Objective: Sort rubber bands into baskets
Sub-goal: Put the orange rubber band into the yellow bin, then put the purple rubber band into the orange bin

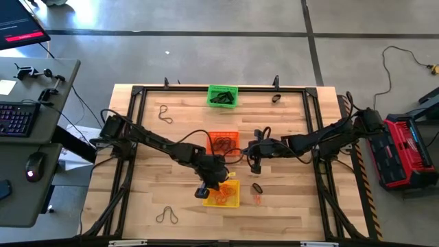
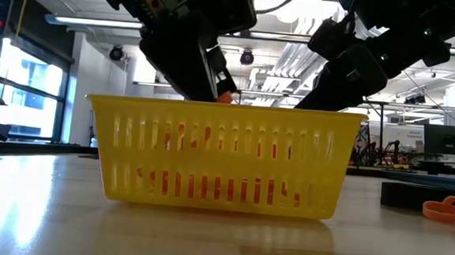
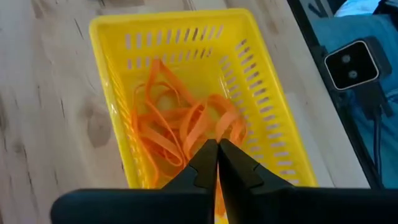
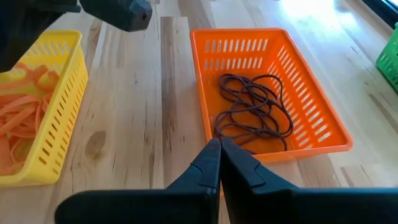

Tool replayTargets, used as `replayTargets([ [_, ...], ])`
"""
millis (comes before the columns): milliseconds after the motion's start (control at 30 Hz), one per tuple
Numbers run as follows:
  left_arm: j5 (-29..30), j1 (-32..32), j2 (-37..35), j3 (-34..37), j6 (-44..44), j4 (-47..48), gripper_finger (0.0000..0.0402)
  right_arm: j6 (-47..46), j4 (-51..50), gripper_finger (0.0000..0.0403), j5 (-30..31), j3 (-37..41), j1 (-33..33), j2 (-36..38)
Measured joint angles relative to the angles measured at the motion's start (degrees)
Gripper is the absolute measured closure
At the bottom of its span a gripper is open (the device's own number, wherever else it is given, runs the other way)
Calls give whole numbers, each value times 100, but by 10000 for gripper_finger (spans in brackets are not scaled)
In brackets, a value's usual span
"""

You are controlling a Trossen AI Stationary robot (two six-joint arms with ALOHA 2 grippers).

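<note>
Orange bands: a tangle of thin orange rubber bands (image 3: 177, 127) lay inside the yellow basket (image 3: 267, 99), spread over its floor.
Yellow basket: it stood on the tabletop (image 1: 288, 206) near the front edge, just in front of the orange basket (image 1: 223, 140) in the high view.
Dark bands: a bundle of thin dark brown rubber bands (image 4: 252, 106) lay in the orange basket, near the middle of the tabletop.
Green basket: it sat at the far edge of the tabletop (image 1: 222, 95), with dark pieces inside that were too small to make out.
Loose bands: one dark loop (image 1: 164, 112) lay on the wood at the far left, another dark loop (image 1: 167, 216) at the near left, a short thick black band (image 1: 257, 187) just right of the yellow basket with an orange band (image 1: 258, 199) beside it, and a black band (image 1: 276, 98) right of the green basket.
Left gripper: it hung above the yellow basket (image 3: 216, 163), its fingers closed on an orange band.
Right gripper: it hovered over bare wood (image 4: 219, 163) just beside the orange basket's near wall, its fingers closed tip to tip and empty.
Surroundings: a desk with a keyboard (image 1: 15, 118) and mouse (image 1: 34, 165) stood left of the tabletop.
</note>
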State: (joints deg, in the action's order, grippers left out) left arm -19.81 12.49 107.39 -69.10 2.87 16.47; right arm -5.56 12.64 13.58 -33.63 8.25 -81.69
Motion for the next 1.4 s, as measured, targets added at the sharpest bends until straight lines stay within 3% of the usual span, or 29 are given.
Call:
replayTargets([
  [267,325,-2,-121,-2,-162,79,340,1,-39,403,-2,0,0,0],
  [433,955,-2,-434,0,-306,286,302,1,-47,403,-9,-1,0,0],
  [667,1657,-34,-1152,81,-674,294,286,2,-46,403,-17,-4,0,0],
  [1000,1900,-602,-2593,2072,-70,-1470,286,46,-56,403,-24,-3,4,4],
  [1200,2821,-1188,-3764,2915,350,-1170,286,109,22,403,-26,-2,0,4],
  [1300,3413,-1691,-4266,3096,766,-468,286,109,25,403,-26,-2,0,4],
  [1400,3523,-2273,-4545,3095,990,326,286,111,45,403,-26,-2,0,4],
])
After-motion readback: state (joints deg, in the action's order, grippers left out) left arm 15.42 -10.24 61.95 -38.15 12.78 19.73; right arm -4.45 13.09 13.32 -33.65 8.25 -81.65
